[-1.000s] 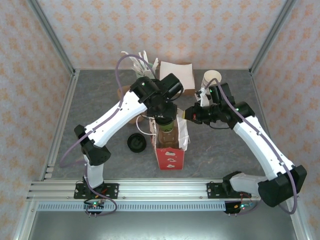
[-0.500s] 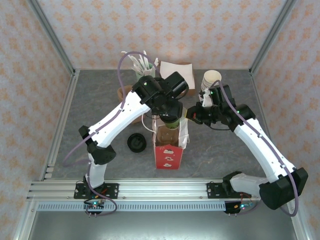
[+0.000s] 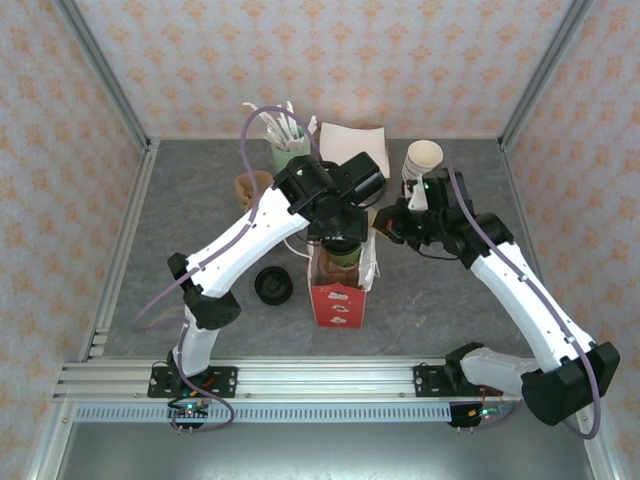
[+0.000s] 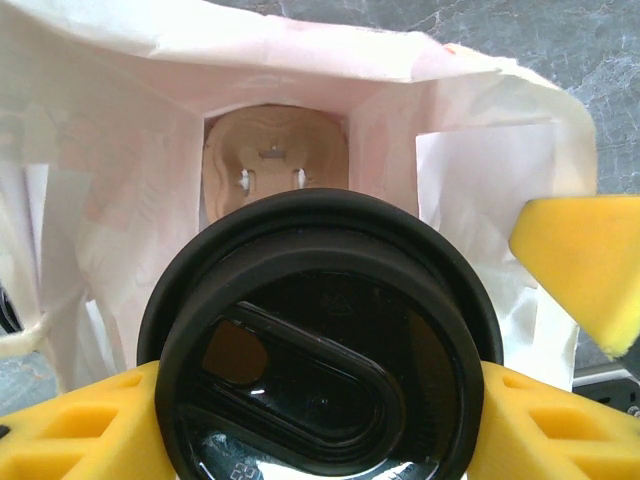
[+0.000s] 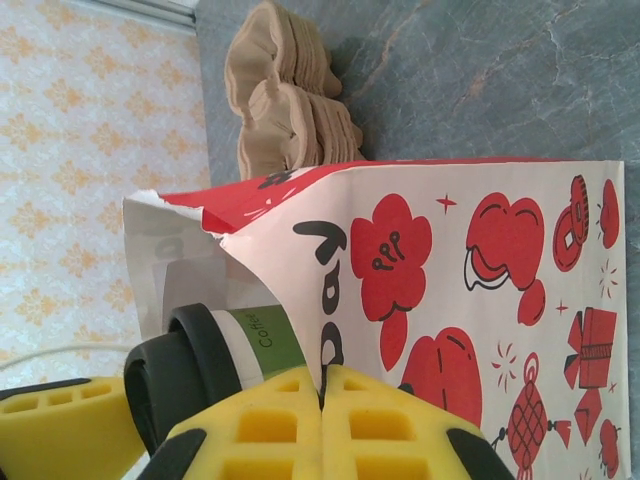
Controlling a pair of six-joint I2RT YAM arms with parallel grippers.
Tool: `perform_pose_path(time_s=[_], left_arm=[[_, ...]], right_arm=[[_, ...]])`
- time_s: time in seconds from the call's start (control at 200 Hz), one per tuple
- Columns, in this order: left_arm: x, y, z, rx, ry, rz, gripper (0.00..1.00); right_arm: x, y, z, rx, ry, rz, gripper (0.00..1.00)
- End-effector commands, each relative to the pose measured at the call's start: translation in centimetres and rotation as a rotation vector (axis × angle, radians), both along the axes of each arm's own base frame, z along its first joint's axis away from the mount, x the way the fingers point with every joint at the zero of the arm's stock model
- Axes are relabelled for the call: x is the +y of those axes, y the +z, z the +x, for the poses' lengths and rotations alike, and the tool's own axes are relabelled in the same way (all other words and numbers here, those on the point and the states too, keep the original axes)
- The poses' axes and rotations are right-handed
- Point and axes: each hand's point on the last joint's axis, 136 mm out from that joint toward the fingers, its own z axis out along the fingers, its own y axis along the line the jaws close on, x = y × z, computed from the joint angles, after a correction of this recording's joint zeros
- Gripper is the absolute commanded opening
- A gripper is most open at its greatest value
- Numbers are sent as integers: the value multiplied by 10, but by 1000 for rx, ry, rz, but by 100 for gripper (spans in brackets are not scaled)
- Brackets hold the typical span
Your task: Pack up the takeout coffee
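Observation:
The takeout coffee, a dark green cup with a black lid, hangs upright in the open mouth of the red-and-white paper bag. My left gripper is shut on it, with yellow fingers pressing both sides of the lid. In the right wrist view the cup sits partly inside the bag. My right gripper is shut on the bag's right rim, pinching the paper flat. A brown cardboard insert lies at the bag's bottom.
A loose flat black lid lies left of the bag. Behind it are a green holder of straws, white napkins, a stack of cream cups and brown cardboard carriers.
My left arm has moved slightly right and up, keeping the coffee in the bag's mouth. The right gripper has kept hold of the rim, shifting slightly.

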Motion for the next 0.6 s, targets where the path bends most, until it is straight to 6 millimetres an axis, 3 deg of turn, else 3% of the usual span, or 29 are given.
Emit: perform_pose_path(time_s=[0.0,0.41,0.591], left_arm=[[8,-5,-7,25,49,41,56],[-3,-28,10,24,72,63,56],[2,-40,16,34,74,100,56]], right_arm=[[0,11,0,-42,-40,39,0],[-5,0,-18,-17,-53,53,0],[-4,-6,-25,-16,2,22,0]])
